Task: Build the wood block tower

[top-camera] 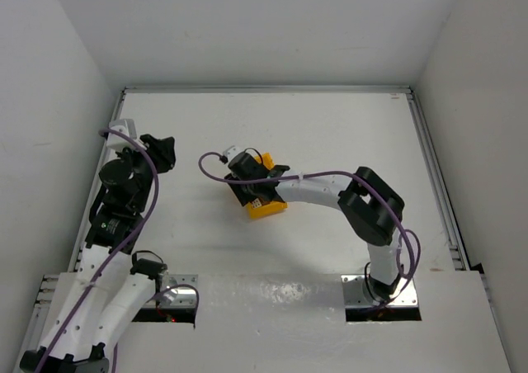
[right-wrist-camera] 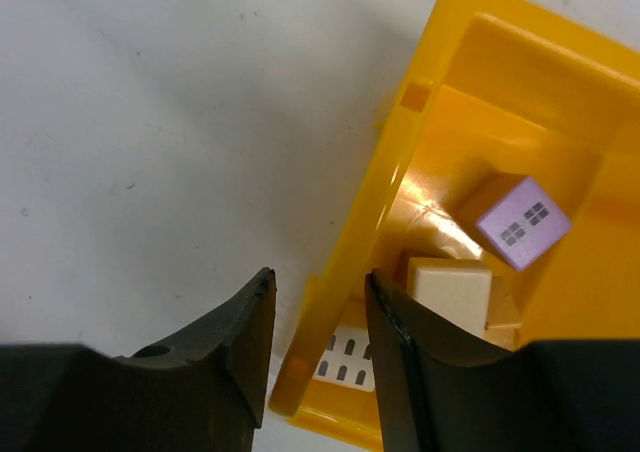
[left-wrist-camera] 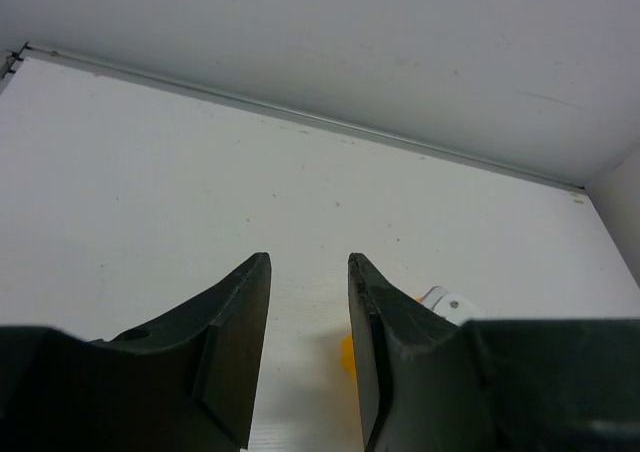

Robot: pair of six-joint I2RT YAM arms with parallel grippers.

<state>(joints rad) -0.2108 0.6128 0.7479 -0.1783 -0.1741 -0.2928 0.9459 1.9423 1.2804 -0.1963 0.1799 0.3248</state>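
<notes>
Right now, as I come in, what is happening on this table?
The right gripper is down at the yellow bin, jaws apart and straddling its side wall, one finger inside, one outside. Inside the bin lie a purple block, a pale tan block and a white block. The left gripper hangs open and empty over the table, off to the left. No tower stands yet.

This is a robotics lab test cell: a bare white worktop boxed in by plain white panels, with aluminium rail along its edges. The left arm and right arm are bolted at the near edge and trail purple cables.
</notes>
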